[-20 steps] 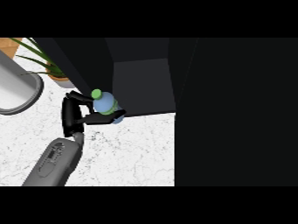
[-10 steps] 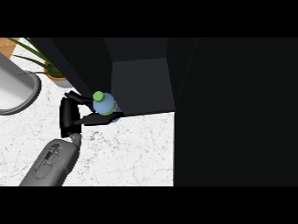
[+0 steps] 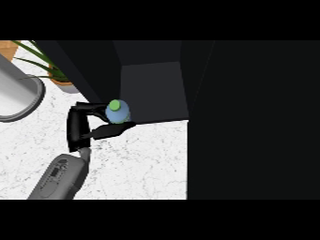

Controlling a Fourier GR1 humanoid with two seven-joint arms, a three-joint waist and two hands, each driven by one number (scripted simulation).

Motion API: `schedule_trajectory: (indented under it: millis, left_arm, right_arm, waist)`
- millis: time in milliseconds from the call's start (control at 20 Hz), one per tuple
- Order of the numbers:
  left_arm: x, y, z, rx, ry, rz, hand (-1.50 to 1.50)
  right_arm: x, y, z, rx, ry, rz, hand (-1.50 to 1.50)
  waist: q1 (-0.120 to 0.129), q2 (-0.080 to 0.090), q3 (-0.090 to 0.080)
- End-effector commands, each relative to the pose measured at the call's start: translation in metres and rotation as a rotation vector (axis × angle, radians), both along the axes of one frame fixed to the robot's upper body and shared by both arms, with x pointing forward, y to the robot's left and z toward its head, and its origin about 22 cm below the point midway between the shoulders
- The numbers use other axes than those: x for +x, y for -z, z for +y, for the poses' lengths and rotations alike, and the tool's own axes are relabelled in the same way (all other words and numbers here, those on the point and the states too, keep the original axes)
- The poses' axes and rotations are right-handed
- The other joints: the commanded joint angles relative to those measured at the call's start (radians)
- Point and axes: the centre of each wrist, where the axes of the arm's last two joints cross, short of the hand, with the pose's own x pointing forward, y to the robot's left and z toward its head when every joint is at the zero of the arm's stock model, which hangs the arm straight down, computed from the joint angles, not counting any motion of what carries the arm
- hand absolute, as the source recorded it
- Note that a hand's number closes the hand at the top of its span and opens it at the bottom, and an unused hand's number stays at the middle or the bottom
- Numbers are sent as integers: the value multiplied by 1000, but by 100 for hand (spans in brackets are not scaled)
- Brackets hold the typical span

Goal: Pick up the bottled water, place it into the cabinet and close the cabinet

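Little has changed over the last second: the bottled water (image 3: pixel 118 112) remains at the lower front edge of the cabinet (image 3: pixel 155 89), held by the left hand (image 3: pixel 77 126), and the grey forearm (image 3: pixel 60 177), the hand and the bottle have shifted slightly. Seen from above, the bottle is a small rounded shape of pale blue, topped by a bright green cap (image 3: pixel 114 104). It sits at the left corner of the cabinet's opening, right where the dark box meets the white counter. The black hand is closed on the bottle, with fingers reaching in from above and the thumb curling beneath, so that the bottle shows between them. The wrist bends sharply, and the smooth forearm with its darker inset panel slants up from the view's lower left. The cabinet's inside is a matt charcoal recess with flat walls and square corners. A broad black surface (image 3: pixel 259 122) fills the view's right side, and what it is cannot be told. The counter is white stone with fine grey veining. At the upper left lies a large, smooth grey cylinder (image 3: pixel 6 91) with a rounded rim. Beside it a plant (image 3: pixel 48 70) with thin green leaves stands in a small pale pot (image 3: pixel 65 86).
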Motion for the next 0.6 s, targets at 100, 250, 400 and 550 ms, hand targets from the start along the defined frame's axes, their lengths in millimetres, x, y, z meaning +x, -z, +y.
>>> schedule_trajectory:
  millis: [100, 250, 400, 550]
  left_arm:
    - [34, -66, -88, -139, 246, -204, -150]
    - [22, -60, -96, -183, 287, -188, -150]
    - [18, -61, -101, -211, 322, -166, -150]
    - [9, -59, -101, -255, 364, -176, -150]
  right_arm:
    - [-2, -11, 5, -32, 21, -13, -150]
    - [0, -8, 8, -3, 19, -28, -150]
    - [0, -15, 11, -18, 22, -18, -150]
    - [-3, -17, 5, -27, 44, 10, -150]
  waist:
    - [-11, 4, -2]
    - [1, 1, -2]
    - [1, 2, -3]
    - [18, -1, -3]
